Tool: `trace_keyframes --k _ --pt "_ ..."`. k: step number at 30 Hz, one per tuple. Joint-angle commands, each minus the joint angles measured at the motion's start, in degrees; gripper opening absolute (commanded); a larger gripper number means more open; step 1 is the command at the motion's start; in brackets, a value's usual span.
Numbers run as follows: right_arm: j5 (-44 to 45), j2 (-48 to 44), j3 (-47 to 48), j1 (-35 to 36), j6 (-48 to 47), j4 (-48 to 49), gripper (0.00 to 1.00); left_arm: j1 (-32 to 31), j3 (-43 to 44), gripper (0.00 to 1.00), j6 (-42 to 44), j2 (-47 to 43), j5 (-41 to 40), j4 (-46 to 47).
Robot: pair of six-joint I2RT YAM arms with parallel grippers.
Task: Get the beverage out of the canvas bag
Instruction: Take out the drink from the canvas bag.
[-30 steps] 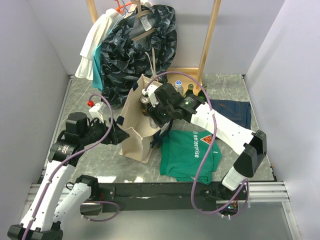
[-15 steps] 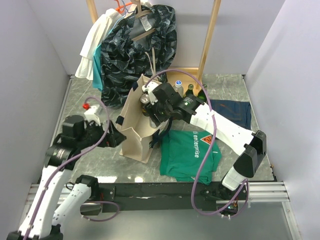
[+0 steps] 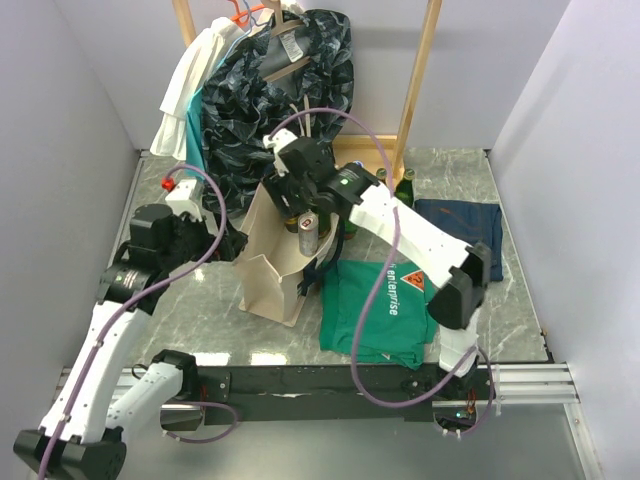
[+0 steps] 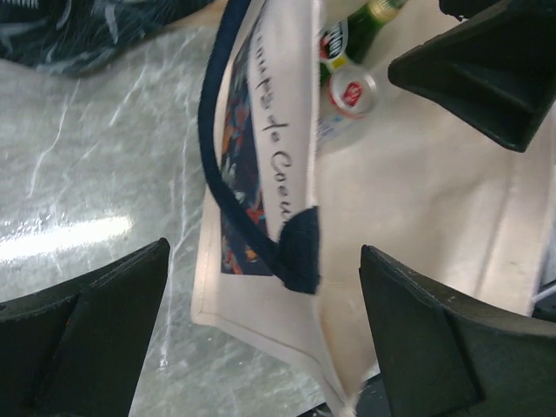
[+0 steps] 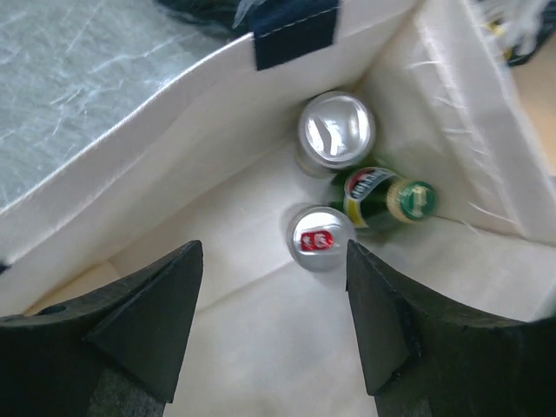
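Near left: left tool spread wide, one finger on either side of the navy strap on the canvas bag; it grips nothing.

Mid-scene: the bag stands upright on the counter, mouth open.

Above the mouth: right tool, jaws parted, nothing between them.

On the bag floor, in a far corner, the beverages are bunched close: silver can, red-tabbed can, green bottle standing upright beside them.

Judgement: the bag is open and the approach is made, but no beverage is gripped or out yet. Descent, grasp and lift-out are all left.
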Motion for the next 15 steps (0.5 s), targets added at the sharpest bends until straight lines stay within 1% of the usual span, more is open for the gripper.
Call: trace_keyframes --k 1,7,9,13,15 --pt "-3.2 3.2 4.3 -0.5 1.9 -4.2 0.72 -0.1 0.0 0.96 1.8 0.8 -1.3 3.6" --pt "-7.1 0.0 -2.4 -0.1 5.0 -4.6 0.70 -0.1 -1.4 0.96 2.1 2.2 4.2 4.2" --pt "-7.3 -2.2 -5.0 0.4 5.4 -3.9 0.70 -0.2 -2.3 0.96 1.6 2.1 5.6 4.5" --pt "-6.6 -4.7 -7.2 1.7 5.6 -5.0 0.70 -0.2 -2.6 0.99 -0.3 2.9 9.6 2.7" --pt "-6.6 -6.2 -8.8 2.8 5.5 -5.3 0.69 -0.1 -3.0 0.97 -1.3 3.0 11.4 2.1"
